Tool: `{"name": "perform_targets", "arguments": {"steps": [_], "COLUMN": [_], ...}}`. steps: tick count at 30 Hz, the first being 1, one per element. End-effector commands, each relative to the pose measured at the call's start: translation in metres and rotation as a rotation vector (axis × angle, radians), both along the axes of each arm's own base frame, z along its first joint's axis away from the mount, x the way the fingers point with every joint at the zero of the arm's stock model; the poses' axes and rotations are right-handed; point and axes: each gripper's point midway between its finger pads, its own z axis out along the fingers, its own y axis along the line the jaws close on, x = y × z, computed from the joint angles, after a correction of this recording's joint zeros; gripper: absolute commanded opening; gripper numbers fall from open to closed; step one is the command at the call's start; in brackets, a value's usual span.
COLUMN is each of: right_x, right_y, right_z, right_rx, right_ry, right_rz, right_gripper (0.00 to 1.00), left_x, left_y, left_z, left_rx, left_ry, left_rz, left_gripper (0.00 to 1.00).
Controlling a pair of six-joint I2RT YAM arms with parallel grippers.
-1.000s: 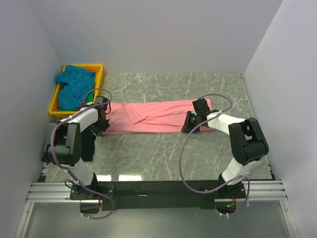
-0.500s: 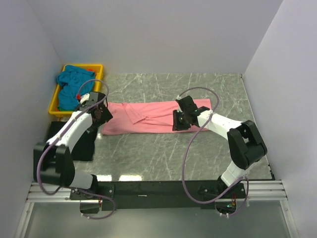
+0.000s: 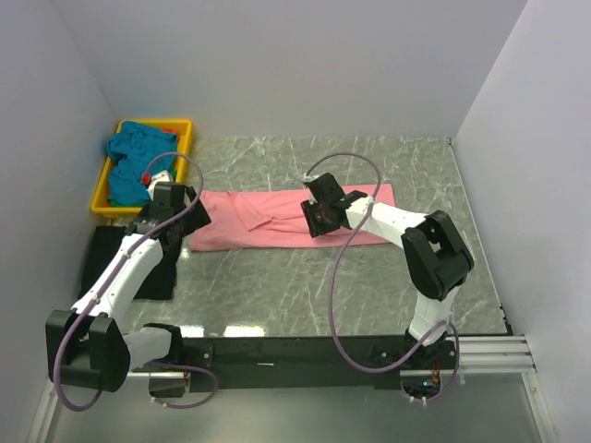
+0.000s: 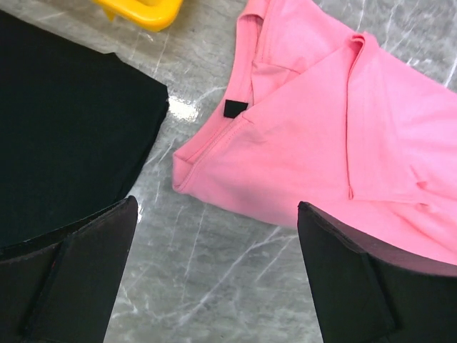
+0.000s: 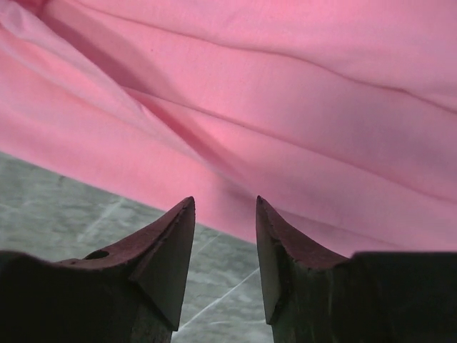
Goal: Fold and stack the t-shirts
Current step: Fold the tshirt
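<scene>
A salmon pink t-shirt (image 3: 268, 220), folded lengthwise into a long strip, lies flat across the middle of the marble table. My left gripper (image 3: 180, 208) hovers over its left, collar end (image 4: 307, 121) with fingers wide open (image 4: 216, 207) and nothing between them. My right gripper (image 3: 319, 217) is low over the near edge of the shirt's middle (image 5: 285, 93). Its jaws stand apart (image 5: 225, 200), and only cloth and table show in the gap. A teal blue t-shirt (image 3: 138, 157) lies crumpled in the yellow tray, with bits of green and orange-red cloth under it.
The yellow tray (image 3: 187, 129) stands at the back left against the wall; its corner (image 4: 143, 11) shows in the left wrist view. A black folded cloth (image 3: 129, 263) lies on the table's left side, just left of the pink shirt's end (image 4: 64, 136). White walls enclose three sides.
The left gripper opened wide and rose over the shirt's left end. The right gripper slid left along the shirt from near its right end toward its middle, and its jaws parted.
</scene>
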Motion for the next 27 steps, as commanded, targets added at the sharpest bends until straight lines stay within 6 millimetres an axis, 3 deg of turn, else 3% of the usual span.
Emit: {"name": "perform_targets", "arguments": {"steps": [1,10,16,22,27], "right_x": [0.012,0.022,0.027,0.038,0.052], "right_y": [-0.001,-0.003,-0.001,-0.003,-0.006], "right_z": [0.006,-0.014,-0.016,-0.011,-0.007], "right_rx": [-0.117,-0.222,-0.233,-0.273,-0.326], "right_ry": [-0.079,-0.063,-0.078,-0.108,-0.14], "right_rz": [0.127,0.222,0.256,0.257,0.261], "right_gripper": [0.47,0.41,0.36,0.15,0.14], "left_x": [0.014,0.017,0.018,0.018,0.018], "left_y": [-0.004,-0.005,-0.007,-0.008,-0.008], "left_z": [-0.001,-0.012,-0.01,-0.012,-0.011], "left_rx": [0.026,0.024,0.017,0.015,0.014], "left_ry": [-0.058,-0.01,-0.019,-0.012,-0.014], "left_rz": [-0.06,-0.059,-0.068,-0.07,-0.071], "left_gripper": [0.99,0.98,0.97,0.97,0.97]}}
